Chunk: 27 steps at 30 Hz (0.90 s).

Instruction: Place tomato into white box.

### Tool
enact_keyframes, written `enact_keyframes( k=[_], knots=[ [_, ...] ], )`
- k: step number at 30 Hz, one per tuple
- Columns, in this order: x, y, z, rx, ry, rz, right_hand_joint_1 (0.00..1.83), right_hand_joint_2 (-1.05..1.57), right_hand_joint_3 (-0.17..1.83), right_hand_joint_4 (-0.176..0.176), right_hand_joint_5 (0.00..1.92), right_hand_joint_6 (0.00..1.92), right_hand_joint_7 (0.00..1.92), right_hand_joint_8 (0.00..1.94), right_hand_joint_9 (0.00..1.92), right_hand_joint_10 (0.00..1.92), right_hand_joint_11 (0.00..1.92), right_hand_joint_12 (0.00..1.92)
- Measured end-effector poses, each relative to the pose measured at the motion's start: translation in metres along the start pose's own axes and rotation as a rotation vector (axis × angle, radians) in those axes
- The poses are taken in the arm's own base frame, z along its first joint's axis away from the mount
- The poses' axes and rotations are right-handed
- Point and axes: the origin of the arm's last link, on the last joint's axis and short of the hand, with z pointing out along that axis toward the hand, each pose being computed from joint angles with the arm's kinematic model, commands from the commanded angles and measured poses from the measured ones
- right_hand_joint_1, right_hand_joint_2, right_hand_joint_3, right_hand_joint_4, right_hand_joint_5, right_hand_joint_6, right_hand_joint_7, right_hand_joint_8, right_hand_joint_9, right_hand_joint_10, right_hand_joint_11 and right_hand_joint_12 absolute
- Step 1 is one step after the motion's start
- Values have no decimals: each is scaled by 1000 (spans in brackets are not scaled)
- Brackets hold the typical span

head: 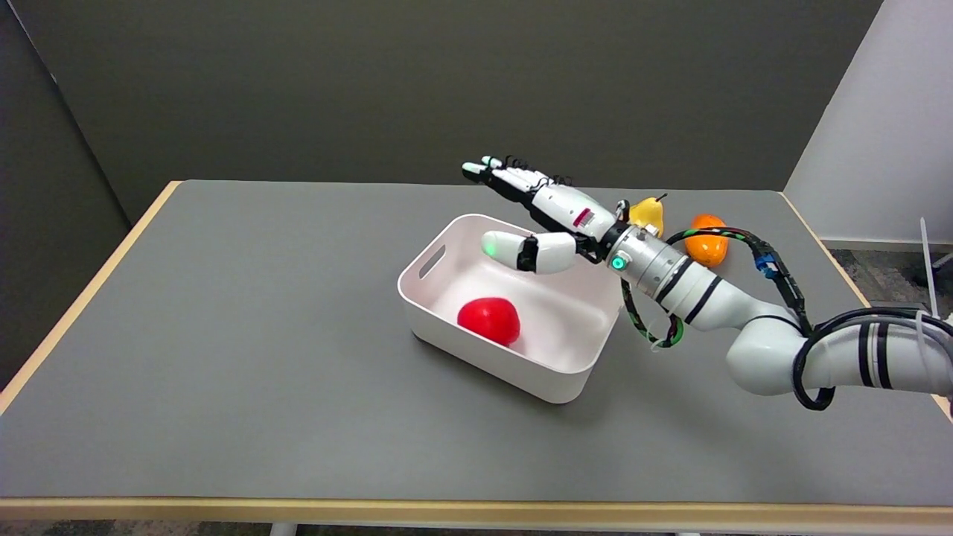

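A red tomato (489,320) lies on the floor of the white box (573,376), toward its left side. The box stands near the middle of the grey table, turned at an angle. My right hand (540,212) hovers above the box's far right part, fingers stretched out flat and apart, thumb hanging over the box's inside. It holds nothing and does not touch the tomato.
A yellow pear (648,214) and an orange fruit (706,240) sit on the table behind my right forearm. The grey table (223,335) has a wooden edge along the front and sides. A dark wall stands behind it.
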Motion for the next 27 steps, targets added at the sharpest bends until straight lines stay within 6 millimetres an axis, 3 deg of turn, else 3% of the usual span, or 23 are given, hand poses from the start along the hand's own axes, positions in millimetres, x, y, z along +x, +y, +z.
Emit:
enact_keyframes(
  k=[6, 17, 20, 27],
  knots=[
    [12, 4, -5, -16, 74, 34, 27, 545, 999, 119, -1, 143, -1, -1, 3, 177, -1, 783],
    [58, 23, -25, -87, 291, 125, 33, 603, 938, 114, -1, 267, -1, 101, -1, 220, -1, 717],
    [71, 32, -36, -129, 355, 158, 32, 592, 977, 111, 21, 274, 2, 177, 2, 291, -1, 763],
    [96, 48, -70, -222, 495, 211, 57, 565, 1002, 112, 70, 309, 89, 132, 55, 293, -1, 841]
  ],
)
